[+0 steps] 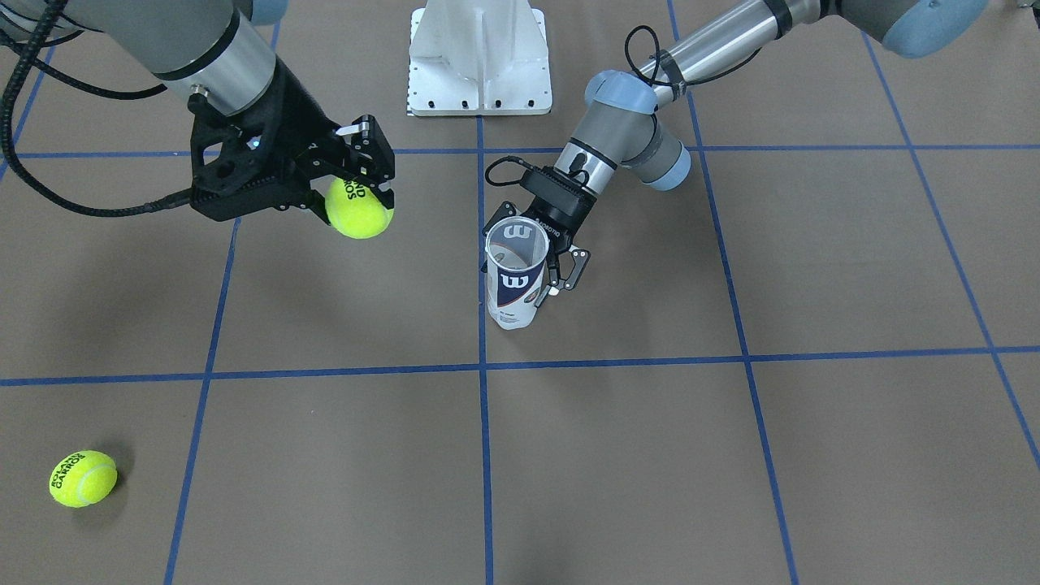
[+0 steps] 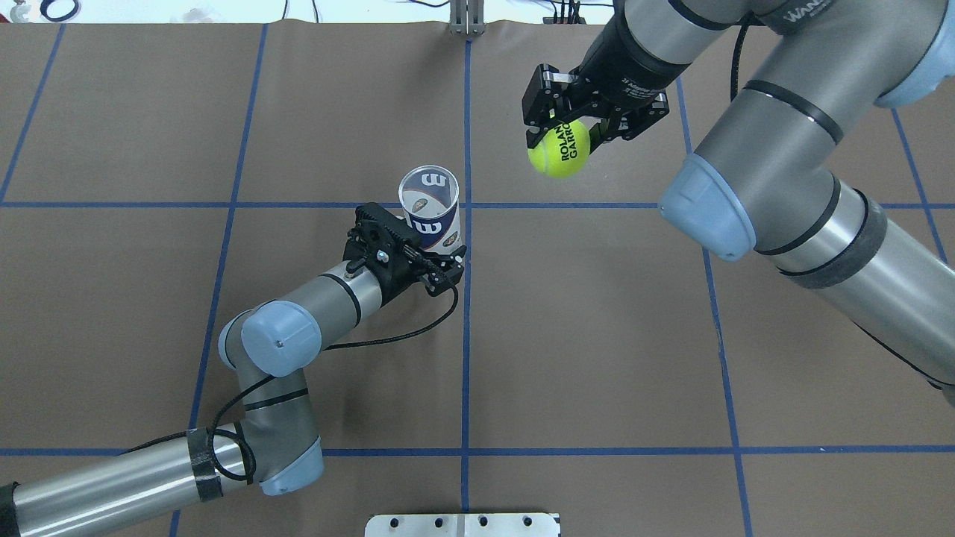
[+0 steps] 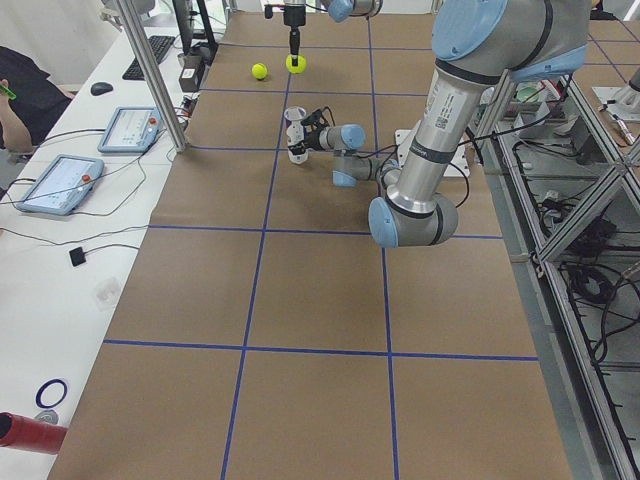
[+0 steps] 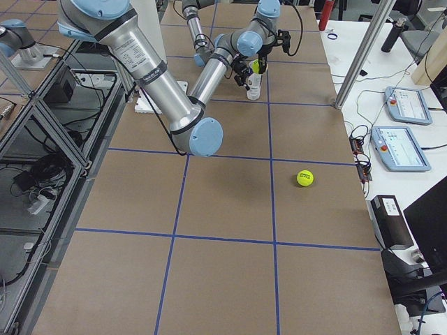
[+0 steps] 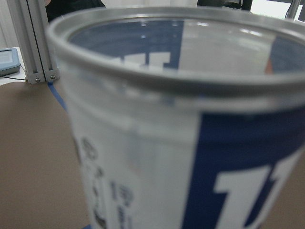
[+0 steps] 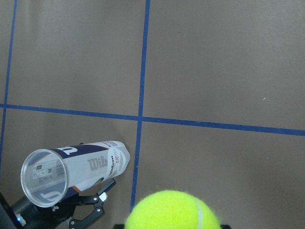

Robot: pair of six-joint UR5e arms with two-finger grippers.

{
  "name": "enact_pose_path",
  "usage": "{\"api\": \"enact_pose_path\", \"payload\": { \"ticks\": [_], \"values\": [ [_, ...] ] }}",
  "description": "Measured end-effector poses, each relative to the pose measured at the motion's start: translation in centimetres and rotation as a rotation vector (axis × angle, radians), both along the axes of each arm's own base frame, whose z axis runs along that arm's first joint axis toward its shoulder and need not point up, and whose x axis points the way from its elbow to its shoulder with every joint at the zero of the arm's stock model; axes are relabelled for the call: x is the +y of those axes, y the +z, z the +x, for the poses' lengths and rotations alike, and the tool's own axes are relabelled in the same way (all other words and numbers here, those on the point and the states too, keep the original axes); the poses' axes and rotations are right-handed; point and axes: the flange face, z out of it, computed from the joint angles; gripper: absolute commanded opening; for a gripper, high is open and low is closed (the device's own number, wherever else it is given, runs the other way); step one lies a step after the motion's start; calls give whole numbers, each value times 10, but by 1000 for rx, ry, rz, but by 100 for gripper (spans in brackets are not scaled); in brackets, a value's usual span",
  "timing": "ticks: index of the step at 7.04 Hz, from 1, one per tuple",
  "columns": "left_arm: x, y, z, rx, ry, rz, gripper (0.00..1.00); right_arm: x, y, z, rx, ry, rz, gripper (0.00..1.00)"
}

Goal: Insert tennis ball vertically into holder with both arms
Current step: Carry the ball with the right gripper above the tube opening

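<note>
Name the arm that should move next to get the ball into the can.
Right. The right hand grips the tennis ball aloft, not yet over the holder; the left hand steadies it upright, mouth open.

Held ball reads "ROLAND GARROS"; holder reads "Wilson".

holder upright on table – left gripper round it | ball in right gripper, well apart

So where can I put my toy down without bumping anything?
The squares beyond the tennis-ball can, opposite the white base, are bare apart from the loose tennis ball. It's crowded around the can and the held ball.
</note>
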Motion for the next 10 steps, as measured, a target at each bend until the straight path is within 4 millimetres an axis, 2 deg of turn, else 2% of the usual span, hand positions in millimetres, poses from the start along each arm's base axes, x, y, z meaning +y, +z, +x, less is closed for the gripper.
{"api": "enact_pose_path", "payload": {
  "ticks": [3, 7, 8, 10],
  "values": [
    [2, -7, 7, 5, 6, 1, 98, 0, -13, -14, -3, -1, -1, 0],
    [1, -12, 9, 11, 6, 6, 68, -11, -40, -25, -13, 2, 4, 0],
    [1, -14, 8, 14, 6, 8, 67, -11, -42, -29, -12, 1, 7, 0],
    [-1, -20, 6, 23, 3, 13, 67, -7, -46, -51, -11, 5, 25, 0]
  ]
}}
